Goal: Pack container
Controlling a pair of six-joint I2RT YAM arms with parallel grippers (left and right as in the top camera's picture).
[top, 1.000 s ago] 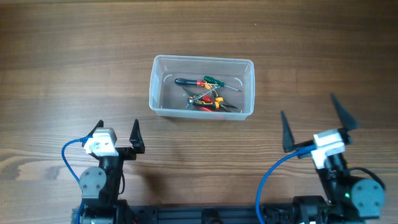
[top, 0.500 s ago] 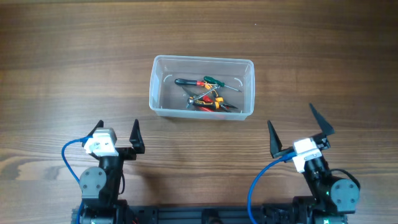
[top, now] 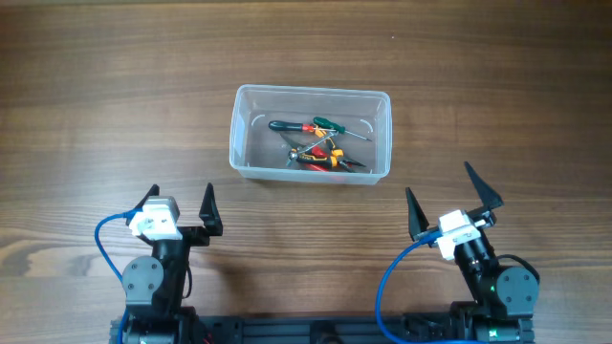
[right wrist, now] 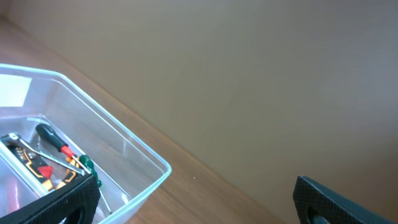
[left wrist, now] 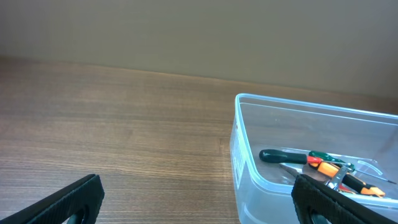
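The clear plastic container (top: 244, 143) stands on the wooden table at centre, a little back. Inside lie several small hand tools (top: 316, 143) with black, red, green and orange handles. The container also shows in the left wrist view (left wrist: 249, 168) and in the right wrist view (right wrist: 124, 149), tools visible in both. My left gripper (top: 180, 203) is open and empty near the front left, apart from the container. My right gripper (top: 448, 199) is open and empty near the front right, just off the container's front right corner.
The wooden table (top: 115, 105) spreads all round the container. Blue cables (top: 107, 239) run by both arm bases at the front edge. A plain beige wall (right wrist: 249, 74) stands behind the table.
My right arm has drawn back and to the left towards its base, its open gripper dropping lower in the overhead view. The left arm, container and tools have not moved.
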